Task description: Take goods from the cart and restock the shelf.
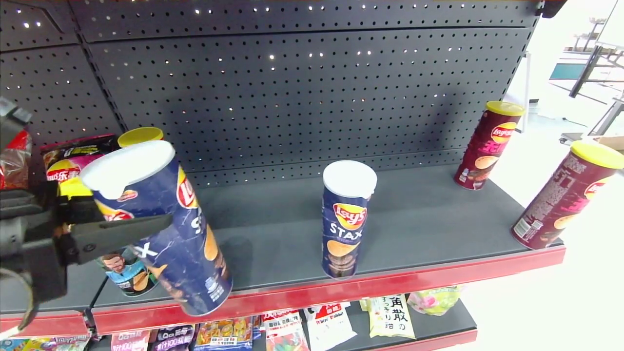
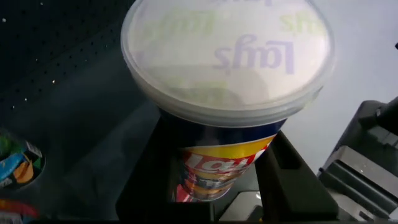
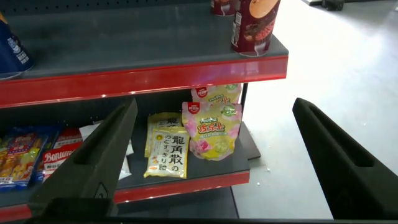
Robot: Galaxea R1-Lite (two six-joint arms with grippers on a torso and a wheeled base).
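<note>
A dark shelf point(image 1: 419, 224) backed by perforated pegboard point(image 1: 292, 97) runs across the head view, its red lip point(image 1: 390, 282) along the front at six o'clock. The left jaws are clamped around the middle of a blue can point(image 1: 180, 234) with a white lid at eight o'clock. The can is tilted, top toward ten o'clock, and its base overlaps the red lip rather than the shelf floor. Let go here, I judge it would catch the edge and tip off forward. Pushed inward while slanted, it could strike the yellow-lidded can point(image 1: 140, 136) just behind it, and the slant suggests it may pivot in the grip. The right jaws are spread wide and empty, facing packets point(image 3: 171, 152) on the lower shelf. Count: two blue cans, the held one and a second blue can point(image 1: 343, 229) upright at six o'clock near the lip; two maroon ones, a far maroon can point(image 1: 487, 146) at two o'clock and a near maroon can point(image 1: 560, 200) at three o'clock; two partly hidden yellow-lidded cans; snack bags point(image 1: 73, 161) at nine o'clock, too overlapped to count.
</note>
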